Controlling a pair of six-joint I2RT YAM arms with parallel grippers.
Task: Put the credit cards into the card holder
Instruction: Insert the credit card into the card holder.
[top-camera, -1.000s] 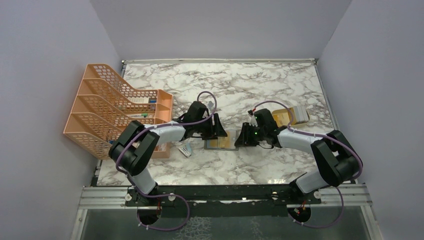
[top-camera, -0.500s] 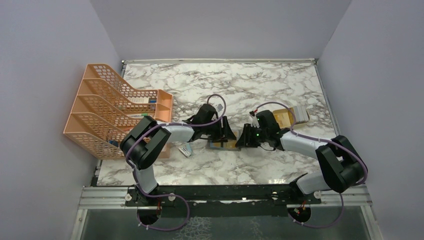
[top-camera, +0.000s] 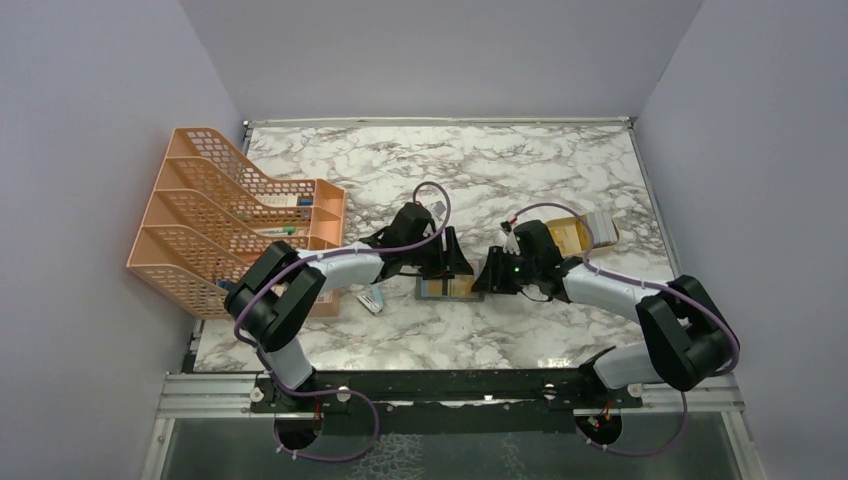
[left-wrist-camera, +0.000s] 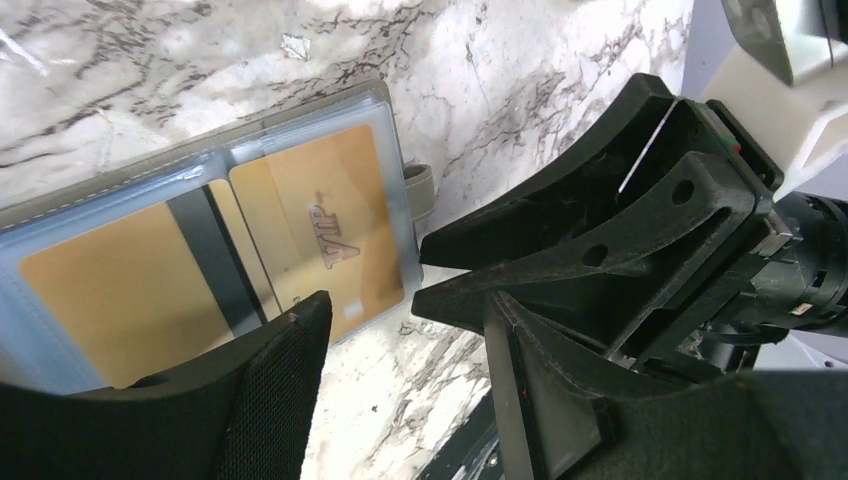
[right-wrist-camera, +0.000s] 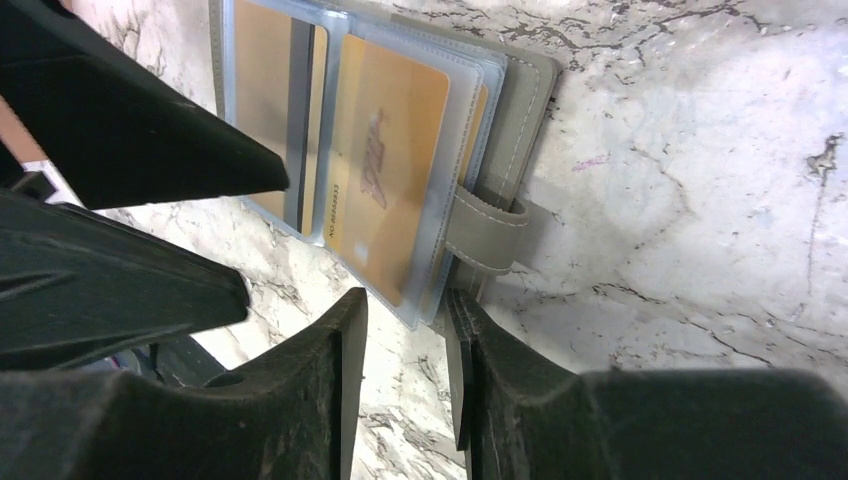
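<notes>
The card holder is laid open on the marble counter, about midway between the left and right edges and nearer the near edge than the far one. Gold cards are seen under its clear sleeves, one marked VIP, and its grey tab is turned toward the right edge. The left gripper is held over the holder's far side, its jaws spread wide with nothing between them. The right gripper is set just beside the tab, its jaws parted only narrowly. A sleeve corner appears between the tips, though contact cannot be told. A rack stands by the left edge and a tray lies toward the right edge.
</notes>
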